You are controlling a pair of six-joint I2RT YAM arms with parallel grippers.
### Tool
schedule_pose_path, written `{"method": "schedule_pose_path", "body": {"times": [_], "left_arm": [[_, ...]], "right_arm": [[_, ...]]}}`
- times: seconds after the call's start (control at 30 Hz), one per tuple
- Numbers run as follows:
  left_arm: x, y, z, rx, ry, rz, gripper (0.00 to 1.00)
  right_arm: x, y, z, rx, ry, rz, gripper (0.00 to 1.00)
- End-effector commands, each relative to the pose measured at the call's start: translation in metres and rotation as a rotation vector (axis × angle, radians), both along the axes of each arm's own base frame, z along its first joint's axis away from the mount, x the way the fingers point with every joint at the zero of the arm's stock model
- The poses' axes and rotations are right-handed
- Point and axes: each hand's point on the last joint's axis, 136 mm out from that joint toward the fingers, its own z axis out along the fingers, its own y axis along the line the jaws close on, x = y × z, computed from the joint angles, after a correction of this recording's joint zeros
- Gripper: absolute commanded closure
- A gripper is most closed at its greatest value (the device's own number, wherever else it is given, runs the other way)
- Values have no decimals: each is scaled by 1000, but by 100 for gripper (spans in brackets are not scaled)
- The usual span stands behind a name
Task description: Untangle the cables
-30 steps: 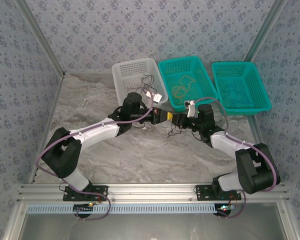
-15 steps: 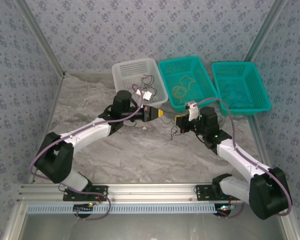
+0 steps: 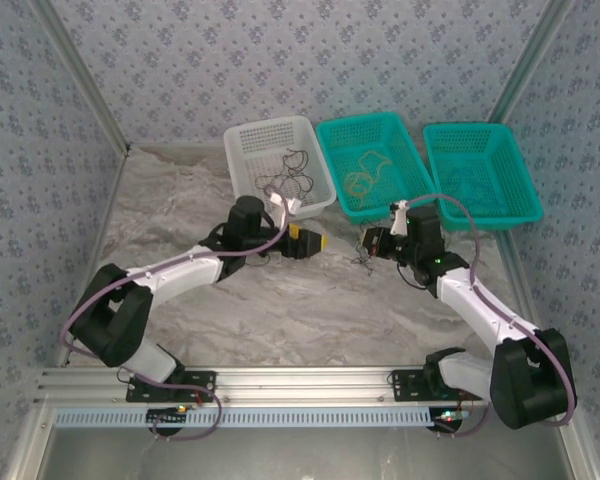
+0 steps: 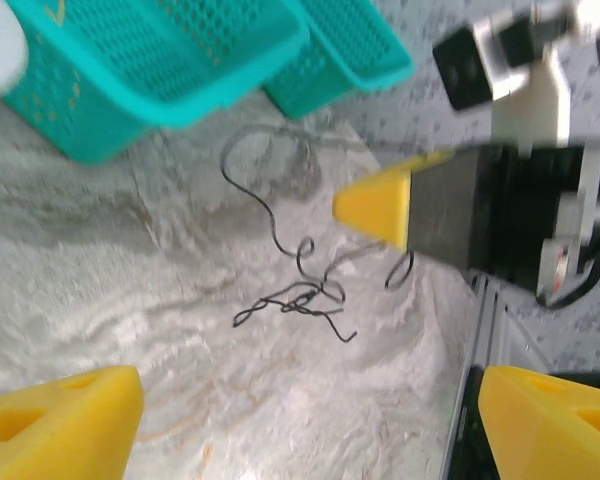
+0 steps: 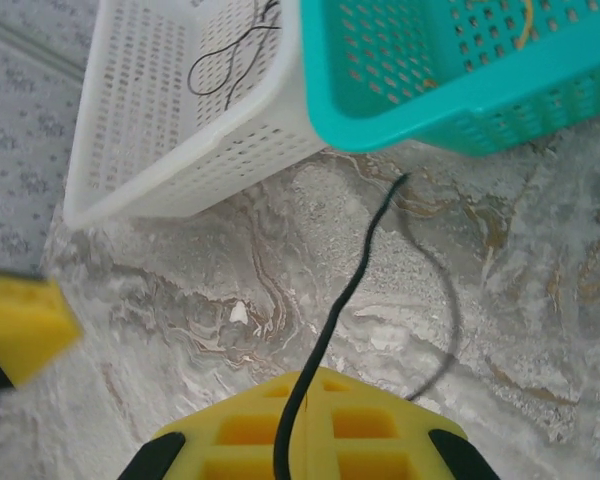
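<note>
Your left gripper [image 4: 302, 405] is spread wide, with nothing between its yellow fingers [image 4: 65, 420], and hovers over the marble tabletop [image 3: 280, 310]. Just beyond and above it in the top view sits the white basket [image 3: 242, 165], with a coiled black cable [image 3: 285, 178] lying inside. Ahead of the left gripper, between it and the right one, the loose black tangle [image 4: 298, 297] is low over the marble. You can't tell from the left wrist view whether it touches the surface. Your right gripper [image 5: 302, 400] faces the left one, near it but apart. Its yellow fingers are pinched together on the black cable [image 5: 360, 268]. That strand runs out from the fingertips toward the near corner of the middle teal basket [image 3: 332, 165]. The tangle hangs just under the right gripper's tip in the left wrist view. That middle basket, just beyond the right gripper, holds the yellow cable [image 3: 365, 175]. Further right of the right gripper is the far teal basket [image 3: 520, 175]. Its contents are too faint to make out.
</note>
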Motion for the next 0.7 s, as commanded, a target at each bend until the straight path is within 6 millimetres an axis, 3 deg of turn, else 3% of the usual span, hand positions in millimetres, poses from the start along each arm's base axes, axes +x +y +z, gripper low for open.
{"method": "schedule_pose_path", "body": {"times": [0.0, 0.13, 0.67], "left_arm": [[-15, -16, -7, 19, -132, -57, 12], [-25, -29, -33, 28, -181, -79, 12], [-10, -51, -53, -107, -315, -139, 30]], "right_arm": [[8, -5, 6, 101, 80, -109, 100], [12, -1, 17, 189, 77, -112, 100], [4, 14, 55, 314, 72, -14, 100]]}}
